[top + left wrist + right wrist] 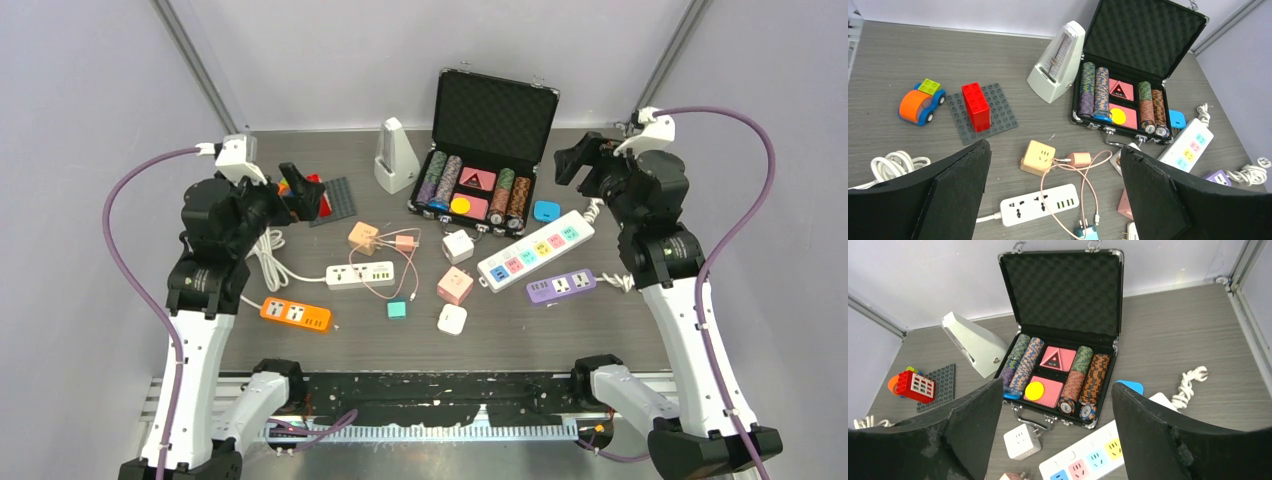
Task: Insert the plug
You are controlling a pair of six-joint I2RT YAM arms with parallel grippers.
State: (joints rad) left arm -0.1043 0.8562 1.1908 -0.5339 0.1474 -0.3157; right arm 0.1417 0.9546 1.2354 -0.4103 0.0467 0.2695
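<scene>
The pink plug (1079, 159) lies loose on the counter (560, 335), just beside a peach cube (1038, 156). We cannot tell whether the two are joined. Just in front of them lies a white strip (360, 275), its sockets facing up and unoccupied.

To the right of the plug we see a white cube (457, 246), with a pink cube (455, 286) nearer to us and a second white cube (452, 319) nearer still. A teal block (397, 310) sits left of that last cube. Further right, a long strip (535, 250) with coloured sockets lies at an angle, and a purple strip (561, 287) lies just in front of it. An orange strip (296, 314) is at the near left.

Behind the plug, the case (1068, 290) stands open with chips in it, and a metronome (975, 342) is upright to its left. On the far left, a red brick (975, 106) sits on a grey plate (1003, 107), with a toy car (920, 102) beside it.

The left end effector (300, 195) hangs above the counter's left side with its jaws wide apart and holding nothing. The right end effector (575, 160) is raised near the case, also spread and empty. Both are well apart from the plug.
</scene>
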